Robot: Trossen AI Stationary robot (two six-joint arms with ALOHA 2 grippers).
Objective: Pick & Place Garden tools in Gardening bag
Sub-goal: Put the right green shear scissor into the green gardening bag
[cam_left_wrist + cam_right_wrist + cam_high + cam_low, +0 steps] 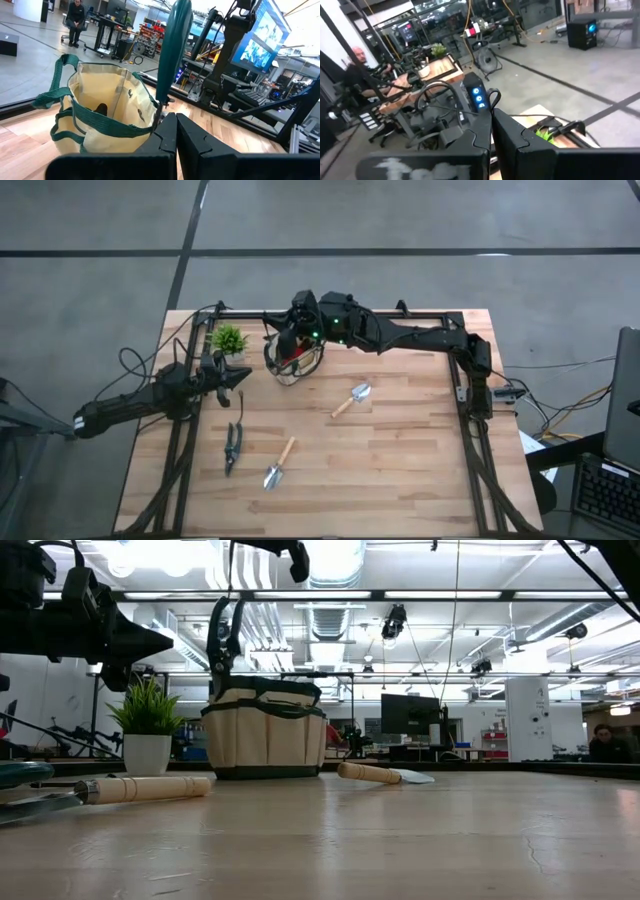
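The beige gardening bag (pixel 292 360) with dark green trim stands at the table's far middle; it also shows in the low view (pixel 265 730) and the left wrist view (pixel 100 115). A red item (pixel 293 352) lies inside it. My right gripper (pixel 288 340) is over the bag, its fingers shut (pixel 492 127), with grey-green shears (pixel 222 640) hanging below it. My left gripper (pixel 230 376) is shut (pixel 176 135) and empty, left of the bag. Two wooden-handled trowels (pixel 352 398) (pixel 279 465) and dark pruning shears (pixel 232 448) lie flat on the table. My right gripper holds the shears by a thin dark cord loop; the place of contact lies above the low view and left wrist view and is hidden by the fingers in its own view. The shears hang upright, handle (pixel 172 50) up, lower end (pixel 159 109) at the bag's rim.
A small green potted plant (pixel 229 340) stands just left of the bag, behind my left gripper. A black frame (pixel 470 380) runs along the table's left, far and right edges. People sit in the room beyond the table.
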